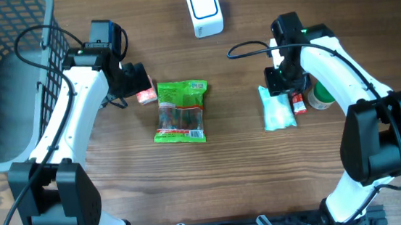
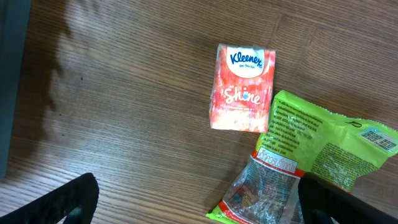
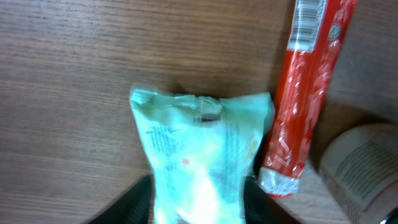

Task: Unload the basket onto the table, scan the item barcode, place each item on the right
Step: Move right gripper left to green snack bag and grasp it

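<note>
Tissue pack just beside snack bag; pouch left of tube.

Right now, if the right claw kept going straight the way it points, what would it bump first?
Probably the pale green packet lying on the table, just ahead of the right claw.

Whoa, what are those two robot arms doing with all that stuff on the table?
They are meant to scan item barcodes. The left end effector hangs open over an orange tissue pack beside a green snack bag. The right end effector straddles a pale green packet next to a red tube; whether it grips is unclear. The white scanner sits at the far side, nothing held up to it.
</note>
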Available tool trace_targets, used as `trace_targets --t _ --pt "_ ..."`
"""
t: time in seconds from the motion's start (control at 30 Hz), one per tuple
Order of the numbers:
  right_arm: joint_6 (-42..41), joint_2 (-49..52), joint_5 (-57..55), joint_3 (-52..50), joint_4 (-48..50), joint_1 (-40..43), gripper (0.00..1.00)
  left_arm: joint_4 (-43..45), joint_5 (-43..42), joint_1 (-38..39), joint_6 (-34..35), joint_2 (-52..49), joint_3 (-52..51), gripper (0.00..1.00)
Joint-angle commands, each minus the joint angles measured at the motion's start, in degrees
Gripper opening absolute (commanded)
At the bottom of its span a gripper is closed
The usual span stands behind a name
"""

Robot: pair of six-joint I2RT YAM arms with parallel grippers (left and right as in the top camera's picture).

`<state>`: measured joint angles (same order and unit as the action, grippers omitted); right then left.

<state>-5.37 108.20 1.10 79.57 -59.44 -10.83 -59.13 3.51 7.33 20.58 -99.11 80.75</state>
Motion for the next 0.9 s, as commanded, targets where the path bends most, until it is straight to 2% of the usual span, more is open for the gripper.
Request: trace_targets --t 0.0,0.07,0.13,0.17,0.23,0.4,0.53,0.67,0.77,0.87 --pt "-0.90 -1.20 -3.10 3.43 -0.85 0.09 0.59 0.00 -0.04 -0.07 -0.68 0.70 0.74 1.00" --pt "-1.01 -1.51 2.99 6.40 -3.58 -0.24 0.56 -0.02 -0.04 -0.07 -0.68 0.70 0.74 1.00" --pt "-0.79 -1.60 12.22 6.62 -6.69 -0.81 0.43 0.00 -0.07 -0.07 -0.68 0.70 0.74 1.00" --pt "-0.81 -1.60 14.01 5.86 -7.28 -1.07 0.31 -0.02 -0.07 -0.07 -0.68 0.70 0.74 1.00" --pt "-0.81 -1.60 15.37 3.41 -7.39 -2.14 0.25 -0.02 -0.07 -0.07 -0.68 0.70 0.74 1.00" --pt "-1.29 -1.60 12.52 -4.07 -1.44 -5.25 0.25 0.00 -0.04 -0.07 -0.68 0.70 0.74 1.00" --pt "-5.31 -1.57 2.23 -9.66 7.17 -5.29 0.25 -0.02 -0.04 -0.07 -0.68 0.70 0.74 1.00" --pt "-5.77 -1.60 -9.31 -10.69 7.06 -5.29 0.25 0.00 -0.04 -0.07 -0.68 0.70 0.74 1.00" --pt "-5.75 -1.60 -9.14 -10.69 6.93 -5.29 0.25 0.00 -0.04 -0.07 -0.68 0.70 0.74 1.00" --pt "-5.18 -1.62 -3.10 -9.73 6.60 -5.29 0.27 0.00 -0.04 -0.07 -0.68 0.70 0.74 1.00"
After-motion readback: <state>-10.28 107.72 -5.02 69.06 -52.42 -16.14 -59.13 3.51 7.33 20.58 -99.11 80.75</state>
